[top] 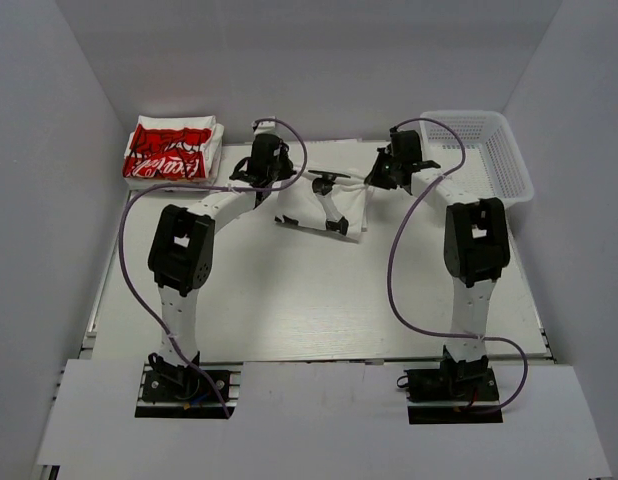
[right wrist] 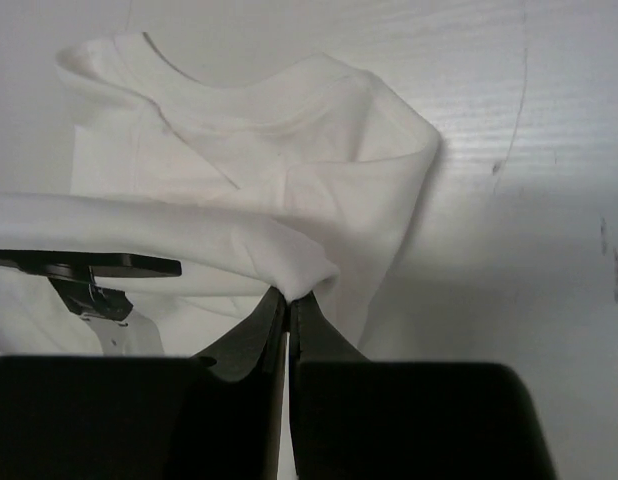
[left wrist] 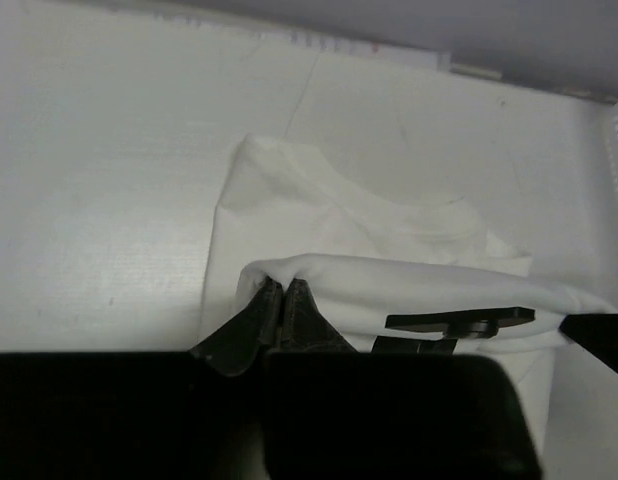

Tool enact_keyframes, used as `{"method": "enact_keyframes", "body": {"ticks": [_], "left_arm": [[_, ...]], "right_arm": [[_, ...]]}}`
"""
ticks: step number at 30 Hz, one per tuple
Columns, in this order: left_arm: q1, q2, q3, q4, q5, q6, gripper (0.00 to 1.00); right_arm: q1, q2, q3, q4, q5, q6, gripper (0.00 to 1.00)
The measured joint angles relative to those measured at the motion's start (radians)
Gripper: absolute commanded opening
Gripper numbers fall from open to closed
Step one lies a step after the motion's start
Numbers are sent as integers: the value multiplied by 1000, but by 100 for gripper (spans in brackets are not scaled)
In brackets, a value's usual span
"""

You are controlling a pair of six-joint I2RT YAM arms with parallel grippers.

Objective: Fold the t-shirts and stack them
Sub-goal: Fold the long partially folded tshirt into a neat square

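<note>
I stood behind the arms and looked down the table [top: 319, 300]; the white t-shirt [top: 307, 207] with a black print lay toward the far middle of it, partly folded, with its collar turned to the far side. The left gripper [left wrist: 281, 300] had its two black fingers pressed together on the far left corner of the cloth, no gap showing between them; the right gripper [right wrist: 287, 298] was pinched just as tightly on the opposite corner. Between the two, a rolled fold of the shirt was held up off the layer beneath it and stretched roughly level from one pinch to the other; the rest of the garment rested flat on the table under it. A small black T-shaped piece [left wrist: 459, 321] of the print showed against that raised fold.

At the far left corner, well apart from the arms, sat the folded t-shirts [top: 171, 150], a neat stack with a red printed graphic and white lettering facing up; I could not tell how many were in it. At the far right corner stood a white mesh basket [top: 514, 170], near the right arm's elbow but not touching the shirt; what lay inside it I could not make out.
</note>
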Motion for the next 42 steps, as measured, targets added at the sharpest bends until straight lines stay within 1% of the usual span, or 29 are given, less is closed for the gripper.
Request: {"method": "enact_keyframes", "body": {"ticks": [1,2,3,4,5,6,7,8,13,16,21,26,29,31,34,36,39,42], "left_arm": [[8,18,-8,68,18,10,14],[17,36,-12,125,39,18,20],[24,57,-16,181,64,27,56],[31,78,-18,227,82,42,91],[37,98,-18,269,98,50,100],[43,115,-17,306,119,58,100],[47,130,-15,325,133,67,100],[51,146,-7,336,146,76,100],[63,199,61,327,227,101,100],[55,199,61,325,280,105,100],[31,186,-12,333,369,73,100],[13,186,-78,303,425,32,100],[9,146,-203,366,445,5,100],[7,63,-332,401,448,-23,100],[4,-63,-515,436,450,-69,100],[-4,-146,-629,448,454,-90,100],[-31,-252,-756,445,458,-106,100],[-75,-383,-875,397,465,-116,100]], "right_arm": [[-7,39,36,2,-8,1,0],[-14,78,72,6,-17,2,0],[-20,113,104,12,-20,2,2],[-25,141,126,21,-21,3,18],[-30,166,144,27,-20,5,27],[-34,185,159,26,-18,9,38],[-37,205,178,20,-15,9,56],[-41,217,190,20,-10,8,90],[-44,192,179,33,-8,-22,90],[-30,107,108,45,-21,-44,90],[29,-58,-41,104,-71,-58,90],[88,-75,-155,201,-138,-26,90],[108,-67,-252,220,-153,-7,90],[123,-67,-322,235,-154,10,90],[148,-110,-434,331,-146,26,90],[183,-174,-534,374,-126,42,90],[246,-306,-717,422,-100,70,90],[322,-460,-882,422,-74,114,90]]}}
